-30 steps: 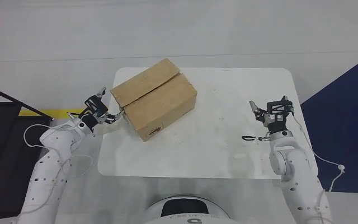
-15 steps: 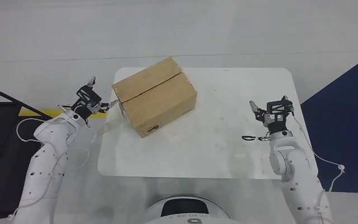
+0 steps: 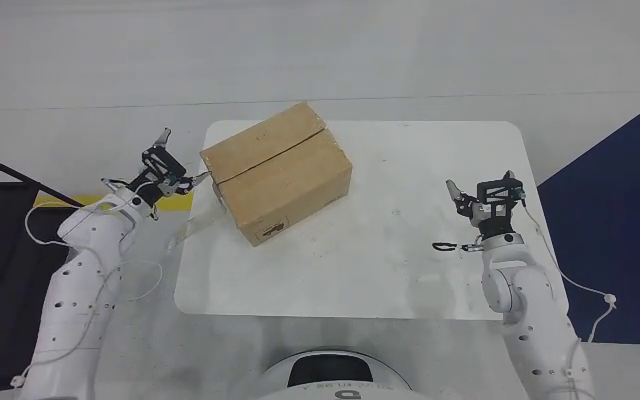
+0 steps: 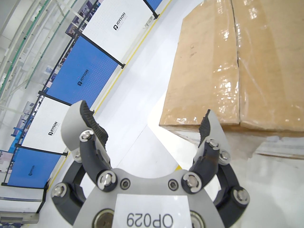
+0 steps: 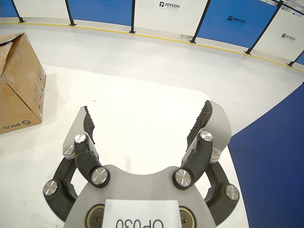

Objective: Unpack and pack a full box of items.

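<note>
A brown cardboard box (image 3: 277, 175) with its top flaps closed and taped sits on the far left part of the white table (image 3: 400, 260). In the left wrist view the box (image 4: 232, 60) shows glossy tape along its top seam. My left gripper (image 3: 177, 160) hangs open just off the table's left edge, one fingertip close to the box's left corner, nothing between its fingers (image 4: 93, 124). My right gripper (image 3: 485, 192) stands open over the table's right side, far from the box (image 5: 19, 81), and holds nothing.
The table's front and right parts are bare. A clear strip of tape (image 3: 192, 228) lies by the box's left side near the table edge. Blue and white partition panels (image 5: 166, 8) stand on the floor beyond the table.
My left gripper has drawn back from the box's left side, outward past the table edge and a little farther away. The box shifted slightly. The right arm stayed still.
</note>
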Controlling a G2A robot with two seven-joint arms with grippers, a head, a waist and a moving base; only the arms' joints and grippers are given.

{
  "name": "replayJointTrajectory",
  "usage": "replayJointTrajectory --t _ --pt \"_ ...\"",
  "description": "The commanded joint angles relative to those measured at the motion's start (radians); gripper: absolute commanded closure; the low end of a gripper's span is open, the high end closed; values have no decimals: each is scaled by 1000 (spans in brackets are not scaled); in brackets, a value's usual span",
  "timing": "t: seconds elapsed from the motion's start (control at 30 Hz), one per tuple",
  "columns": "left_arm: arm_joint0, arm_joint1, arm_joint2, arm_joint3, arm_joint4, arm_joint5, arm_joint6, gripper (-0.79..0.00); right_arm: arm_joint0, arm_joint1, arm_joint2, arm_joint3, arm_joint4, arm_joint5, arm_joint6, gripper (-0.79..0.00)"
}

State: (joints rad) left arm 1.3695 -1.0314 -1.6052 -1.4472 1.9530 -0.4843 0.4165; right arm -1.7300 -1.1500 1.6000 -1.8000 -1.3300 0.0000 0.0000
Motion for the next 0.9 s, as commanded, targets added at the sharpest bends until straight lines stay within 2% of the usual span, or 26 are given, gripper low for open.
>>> replayJointTrajectory --t 0.0,0.13,0.27,0.4,0.53,0.87 --pt "48 8 -34 -40 51 46 11 -785 0 0 0 0 0 0 0 -785" --pt "128 11 -41 -98 181 201 -1 -785 0 0 0 0 0 0 0 -785" --pt "138 5 18 -85 249 298 4 -785 0 0 0 0 0 0 0 -785" --pt "112 -2 61 -60 249 334 10 -785 0 0 0 0 0 0 0 -785" --pt "70 -10 107 -26 284 373 -33 -785 0 0 0 0 0 0 0 -785" --pt "-4 -22 181 25 281 360 -28 -785 0 0 0 0 0 0 0 -785"
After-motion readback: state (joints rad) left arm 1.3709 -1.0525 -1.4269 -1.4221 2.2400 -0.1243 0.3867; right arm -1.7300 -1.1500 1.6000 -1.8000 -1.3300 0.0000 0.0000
